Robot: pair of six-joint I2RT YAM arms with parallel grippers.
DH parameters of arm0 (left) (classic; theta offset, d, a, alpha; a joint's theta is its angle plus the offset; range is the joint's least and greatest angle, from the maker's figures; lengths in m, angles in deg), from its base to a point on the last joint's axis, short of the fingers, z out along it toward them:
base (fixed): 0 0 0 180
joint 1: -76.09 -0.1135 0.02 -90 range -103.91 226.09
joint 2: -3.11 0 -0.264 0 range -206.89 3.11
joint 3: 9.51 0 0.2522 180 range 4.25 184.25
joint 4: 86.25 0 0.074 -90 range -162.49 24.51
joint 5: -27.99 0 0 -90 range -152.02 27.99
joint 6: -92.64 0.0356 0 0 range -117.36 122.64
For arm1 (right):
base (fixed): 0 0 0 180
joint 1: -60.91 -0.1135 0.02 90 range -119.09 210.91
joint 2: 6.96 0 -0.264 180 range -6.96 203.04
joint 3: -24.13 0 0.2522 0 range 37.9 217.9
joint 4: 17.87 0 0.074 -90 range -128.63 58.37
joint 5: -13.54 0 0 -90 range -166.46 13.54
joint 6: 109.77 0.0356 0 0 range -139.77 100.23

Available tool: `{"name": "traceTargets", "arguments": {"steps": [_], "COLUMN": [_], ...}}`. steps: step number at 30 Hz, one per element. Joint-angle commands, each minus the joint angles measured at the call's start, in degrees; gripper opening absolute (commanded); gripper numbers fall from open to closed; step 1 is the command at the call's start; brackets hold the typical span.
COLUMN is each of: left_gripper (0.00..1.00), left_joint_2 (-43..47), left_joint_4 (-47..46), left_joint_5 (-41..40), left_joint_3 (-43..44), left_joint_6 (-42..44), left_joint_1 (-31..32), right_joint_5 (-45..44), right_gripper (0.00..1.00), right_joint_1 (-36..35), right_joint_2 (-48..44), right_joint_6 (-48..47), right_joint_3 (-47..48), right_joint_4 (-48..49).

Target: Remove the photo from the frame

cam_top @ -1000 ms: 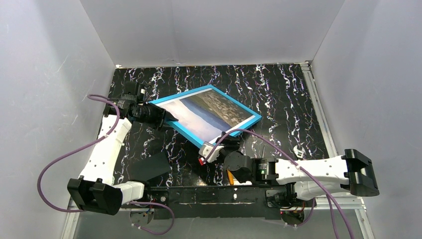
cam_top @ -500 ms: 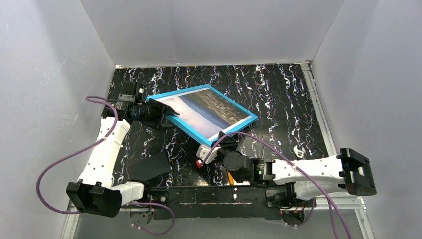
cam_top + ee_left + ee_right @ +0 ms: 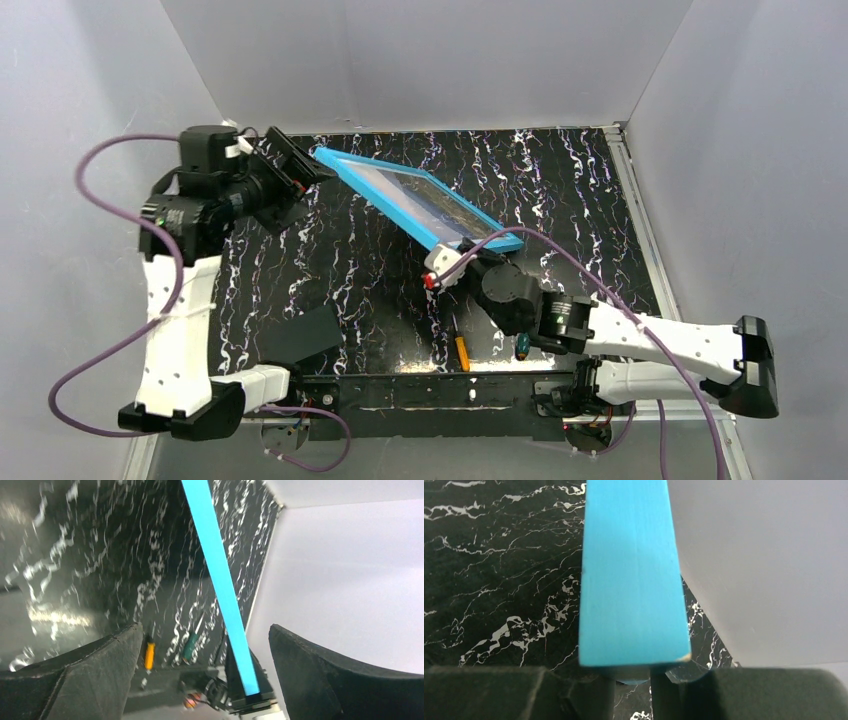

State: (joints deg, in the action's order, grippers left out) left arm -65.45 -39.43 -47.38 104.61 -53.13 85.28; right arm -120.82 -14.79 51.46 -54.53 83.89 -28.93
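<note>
My right hand (image 3: 631,677) is clamped on one corner of the frame (image 3: 385,200). It holds the frame tilted up off the counter (image 3: 380,280), and the blue edge runs straight out ahead of its fingers. The photo (image 3: 425,195) sits inside the frame. My left hand (image 3: 204,630) stands wide and grips nothing, with the frame's opposite corner just ahead of its spread fingers.

Two robot arms, the left arm (image 3: 180,320) and the right arm (image 3: 680,340), have smooth white shell links joined by chunky black joints. A purple cable (image 3: 100,150) loops loosely along each. The left end effector (image 3: 205,630) has broad matte black fingers (image 3: 100,665).
</note>
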Motion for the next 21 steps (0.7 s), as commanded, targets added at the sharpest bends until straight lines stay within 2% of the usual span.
{"name": "traceTargets", "arguments": {"steps": [1,6,10,14,18,21], "left_gripper": [0.98,0.98,0.98,0.98,0.98,0.98], "left_joint_2": [-0.3,-0.2,1.4,3.6,6.2,7.4], "left_joint_4": [7.5,8.9,9.5,10.1,6.6,5.9], "left_joint_5": [-7.0,-8.0,-7.8,-9.8,-6.5,-6.1], "left_joint_3": [10.5,12.8,10.2,3.8,-8.9,-13.5], "left_joint_6": [12.8,15.0,16.0,19.0,18.4,18.5], "left_joint_1": [0.0,0.0,0.2,3.8,9.5,10.9], "right_joint_5": [1.8,10.5,19.4,24.9,22.9,21.1], "right_gripper": [0.01,0.01,0.01,0.01,0.01,0.01], "right_joint_1": [2.8,9.5,16.2,25.9,38.8,44.6], "right_joint_2": [-2.7,-1.3,0.4,4.9,-0.8,-6.9], "right_joint_6": [5.7,15.7,23.7,37.1,57.8,72.8], "right_joint_3": [8.8,16.1,21.3,30.9,25.0,11.7], "right_joint_4": [-1.0,-4.8,-6.9,-16.0,-18.0,-13.3]}}
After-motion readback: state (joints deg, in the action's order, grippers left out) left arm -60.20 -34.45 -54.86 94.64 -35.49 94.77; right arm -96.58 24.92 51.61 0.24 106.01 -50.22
